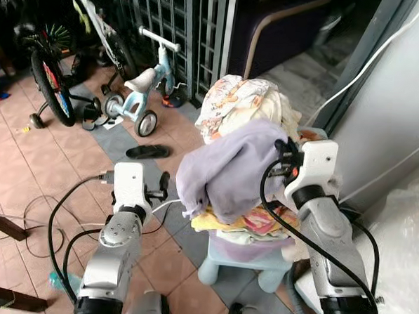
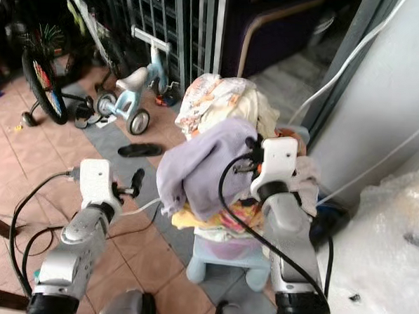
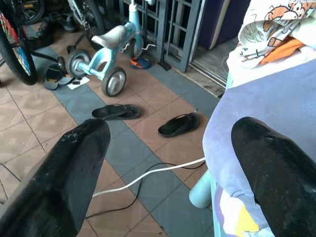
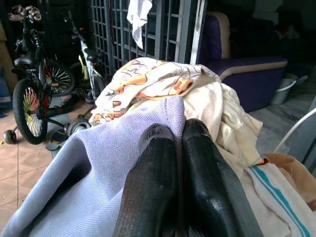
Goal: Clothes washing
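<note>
Right wrist view gives you the clearest read: your right claw [image 4: 178, 148] has its two black, slightly scuffed fingers pressed together on a fold of the lavender cloth [image 4: 103, 168], a soft, fine-knit fabric that drapes down in smooth folds. That cloth lies over the front of the laundry pile [image 1: 250, 113], a tall, rounded heap of crumpled garments. On top you see a white printed garment [image 4: 148, 79] with orange cartoon figures, beside it a creamy, wrinkled piece [image 4: 227, 118], and lower down a white towel with teal stripes [image 4: 271, 185]. Bright yellow and pink printed fabric [image 1: 252, 221] pokes out at the bottom of the heap.

The pile rests on a pale blue plastic stool [image 1: 240, 265] with rounded legs, standing on the tiled floor [image 1: 40, 162] of terracotta and grey squares.

Your left claw [image 3: 163, 163] is spread wide, fingers well apart and holding nothing; one matte finger [image 3: 276, 173] sits just beside the hanging edge of the lavender cloth.

Beyond it you can make out a light blue tricycle [image 3: 106, 49], a pair of black rubber sandals [image 3: 148, 118] lying flat, a thin white cable [image 3: 148, 175] curving over the tiles, and a bicycle wheel [image 1: 50, 85] with coloured spokes near the metal grille [image 1: 174, 21].
</note>
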### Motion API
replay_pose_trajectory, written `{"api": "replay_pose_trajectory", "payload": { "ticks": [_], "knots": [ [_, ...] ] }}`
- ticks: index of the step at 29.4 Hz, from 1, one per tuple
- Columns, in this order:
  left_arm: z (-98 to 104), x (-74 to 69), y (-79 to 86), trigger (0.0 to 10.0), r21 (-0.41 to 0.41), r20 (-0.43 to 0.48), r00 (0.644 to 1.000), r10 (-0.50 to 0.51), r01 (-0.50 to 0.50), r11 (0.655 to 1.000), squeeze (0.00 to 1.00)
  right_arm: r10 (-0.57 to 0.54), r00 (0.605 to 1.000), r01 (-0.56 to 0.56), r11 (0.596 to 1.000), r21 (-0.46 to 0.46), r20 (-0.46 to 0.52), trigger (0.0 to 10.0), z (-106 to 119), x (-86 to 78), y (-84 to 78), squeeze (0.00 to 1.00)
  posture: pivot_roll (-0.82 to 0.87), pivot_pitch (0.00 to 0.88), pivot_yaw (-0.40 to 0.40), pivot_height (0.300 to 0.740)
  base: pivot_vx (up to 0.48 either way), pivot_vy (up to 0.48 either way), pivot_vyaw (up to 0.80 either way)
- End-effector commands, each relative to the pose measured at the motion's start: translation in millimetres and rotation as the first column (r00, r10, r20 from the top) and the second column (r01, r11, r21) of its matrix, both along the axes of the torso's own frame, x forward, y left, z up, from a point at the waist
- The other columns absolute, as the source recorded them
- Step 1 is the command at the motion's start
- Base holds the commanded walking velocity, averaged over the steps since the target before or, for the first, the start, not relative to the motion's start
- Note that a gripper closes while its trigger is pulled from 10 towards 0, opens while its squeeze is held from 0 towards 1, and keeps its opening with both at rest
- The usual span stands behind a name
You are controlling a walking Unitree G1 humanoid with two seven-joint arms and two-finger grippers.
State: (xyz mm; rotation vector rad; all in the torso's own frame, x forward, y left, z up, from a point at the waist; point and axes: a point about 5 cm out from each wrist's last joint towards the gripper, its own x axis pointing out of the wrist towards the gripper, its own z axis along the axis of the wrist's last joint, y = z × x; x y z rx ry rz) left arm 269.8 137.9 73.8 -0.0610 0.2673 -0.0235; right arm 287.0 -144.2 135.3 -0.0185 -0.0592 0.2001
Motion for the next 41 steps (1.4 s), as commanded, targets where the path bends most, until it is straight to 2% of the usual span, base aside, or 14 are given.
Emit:
{"api": "replay_pose_trajectory", "payload": {
  "ticks": [1, 11, 17, 36, 41],
  "knots": [
    [-3.1, -1.0, -1.3, 10.0, -0.002, -0.013, 1.0, 0.0, 0.0, 1.0, 0.0, -0.019, 1.0, 0.019, 1.0, -0.01, 0.002, 10.0, -1.1, -0.8, -4.0, 0.0, -0.03, 0.0, 0.017, 0.74, -0.292, 0.0, 0.0],
    [-3.0, 0.8, -0.3, 10.0, 0.008, -0.013, 1.0, 0.009, -0.009, 1.0, 0.0, -0.034, 0.999, 0.034, 0.999, -0.018, 0.006, 10.0, 0.5, 4.3, -5.8, 0.0, -0.03, 0.0, 0.017, 0.74, -0.108, 0.0, -0.1],
    [2.3, 1.0, 0.4, 10.0, -0.019, 0.038, 0.999, -0.028, 0.029, 0.999, 0.0, -0.06, 0.998, 0.061, 0.998, -0.032, 0.02, 10.0, 1.9, 6.1, -7.6, 0.0, -0.03, 0.0, 0.02, 0.74, 0.0, 0.0, -0.79],
    [2.1, -1.9, 1.4, 10.0, -0.025, 0.042, 0.999, -0.032, 0.033, 0.999, 0.0, -0.094, 0.995, 0.096, 0.994, -0.051, 0.042, 10.0, 5.5, 12.4, -13.7, 0.0, -0.03, 0.0, 0.02, 0.74, 0.257, -0.235, -0.79],
    [1.9, -2.3, 1.2, 10.0, -0.025, 0.041, 0.999, -0.034, 0.035, 0.999, 0.0, -0.097, 0.994, 0.099, 0.994, -0.053, 0.042, 10.0, 4.9, 12.0, -14.2, 0.0, -0.03, 0.0, 0.022, 0.74, 0.0, -0.163, -0.79]
  ]
}}
